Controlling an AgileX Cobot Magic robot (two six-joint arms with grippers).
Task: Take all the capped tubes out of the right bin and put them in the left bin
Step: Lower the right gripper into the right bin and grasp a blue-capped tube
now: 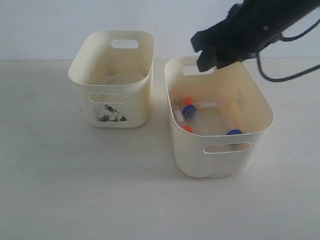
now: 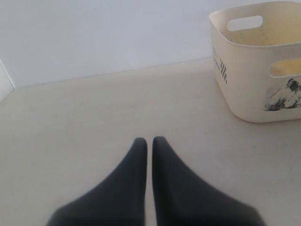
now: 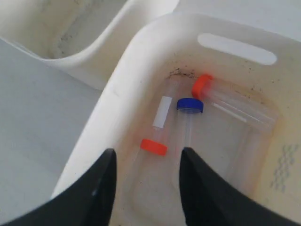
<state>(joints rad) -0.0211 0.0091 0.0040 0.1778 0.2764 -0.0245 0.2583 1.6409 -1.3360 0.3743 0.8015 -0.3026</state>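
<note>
The two dark fingers [image 3: 96, 193] of the right gripper [image 3: 148, 151] sit closest in the right wrist view. They stand apart with nothing between them. Directly below the gap is the right bin [image 3: 141, 61], and three of the capped tubes [image 3: 186, 134] lie on its floor.

The labelled tube [image 3: 162, 112], which has an orange cap and a white strip, lies closest under the fingertips with its cap toward them. Just beside it lies the blue tube [image 3: 190, 106], its blue cap pointing away from the gripper. The crosswise tube [image 3: 235, 108] lies farther out from the fingers. Its orange cap almost touches the blue cap, and it is near the wall with the handle slot [image 3: 235, 48].

In the exterior view the right gripper [image 1: 210, 61] hangs over the back rim of the right bin [image 1: 220, 167], above the tubes. It does not touch the rim. A fourth tube [image 1: 234, 132] shows only its blue cap. It lies against the front wall, the side of the bin farthest from the gripper. The left bin [image 1: 112, 102], with a dark picture on its front, stands beside the right bin with a gap between them, off to the gripper's side on the table [image 1: 75, 190].

The left gripper [image 2: 149, 141] has its fingers drawn together on nothing, well above the table [image 2: 94, 117]. The left bin [image 2: 244, 89] stands ahead of it and off to one side, well apart.
</note>
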